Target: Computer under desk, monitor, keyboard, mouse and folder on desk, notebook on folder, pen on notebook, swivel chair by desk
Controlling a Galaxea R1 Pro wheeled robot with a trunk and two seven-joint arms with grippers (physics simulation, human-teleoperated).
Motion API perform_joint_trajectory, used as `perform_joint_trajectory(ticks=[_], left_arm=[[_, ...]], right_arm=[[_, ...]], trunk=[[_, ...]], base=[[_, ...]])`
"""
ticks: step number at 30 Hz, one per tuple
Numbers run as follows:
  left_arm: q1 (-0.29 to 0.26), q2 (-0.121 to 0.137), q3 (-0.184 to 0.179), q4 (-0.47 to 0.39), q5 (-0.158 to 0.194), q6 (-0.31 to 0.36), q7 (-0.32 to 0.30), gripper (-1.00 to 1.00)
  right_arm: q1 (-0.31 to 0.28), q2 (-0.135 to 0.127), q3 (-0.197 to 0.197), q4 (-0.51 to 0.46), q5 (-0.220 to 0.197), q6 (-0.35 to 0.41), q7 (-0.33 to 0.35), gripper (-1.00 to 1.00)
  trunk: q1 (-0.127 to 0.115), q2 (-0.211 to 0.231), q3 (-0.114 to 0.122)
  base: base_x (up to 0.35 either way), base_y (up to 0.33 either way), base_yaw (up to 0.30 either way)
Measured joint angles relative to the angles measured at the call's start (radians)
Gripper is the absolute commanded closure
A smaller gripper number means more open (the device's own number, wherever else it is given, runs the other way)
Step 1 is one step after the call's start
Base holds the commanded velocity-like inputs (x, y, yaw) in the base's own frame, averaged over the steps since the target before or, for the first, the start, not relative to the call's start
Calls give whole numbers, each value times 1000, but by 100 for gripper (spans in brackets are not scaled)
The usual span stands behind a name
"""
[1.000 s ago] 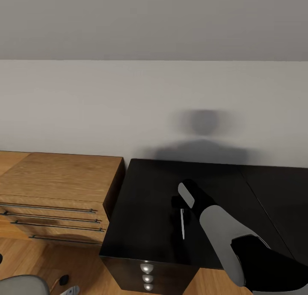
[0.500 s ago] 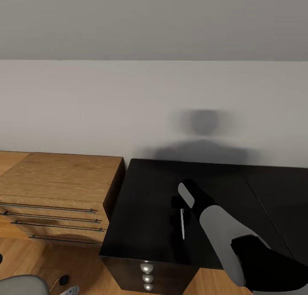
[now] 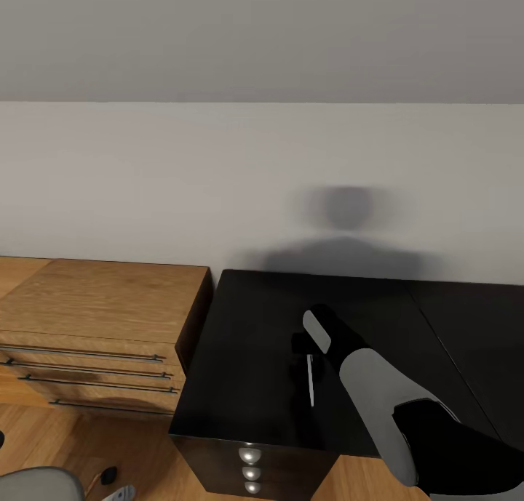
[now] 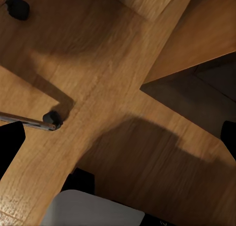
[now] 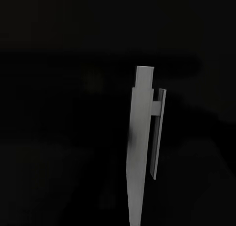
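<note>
Pale pen (image 3: pixel 311 379) lies just beside the right tool (image 3: pixel 300 343), grip state unclear.

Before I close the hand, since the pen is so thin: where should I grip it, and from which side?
Grip the pen mid-barrel, coming straight down from above. It lies flat on the desk, so nothing fits beneath it. Set the fingers across its narrow width, probably avoiding the side clip. The right hand hovers at its far end.

No readable writing, labels, brands or numbers show on the pen (image 5: pixel 141 147), bench (image 3: pixel 255 341) or wooden drawers (image 3: pixel 94 319).
</note>
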Motion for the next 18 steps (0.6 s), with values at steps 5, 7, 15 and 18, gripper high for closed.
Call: perform_joint_trajectory(ticks=[5,7,15,18], left_arm=[[0,0,0,0,0,0,0,-100],[0,0,0,0,0,0,0,-100],[0,0,0,0,1,0,0,-100],[0,0,0,0,1,0,0,-100]], right_arm=[[0,0,0,0,0,3,0,100],[0,0,0,-2,-1,12,0,100],[0,0,0,-4,-2,24,0,100],[0,0,0,-4,-2,25,0,100]], trunk=[[0,0,0],[0,0,0],[0,0,0],[0,0,0]], base=[[0,0,0],[0,0,0],[0,0,0],[0,0,0]])
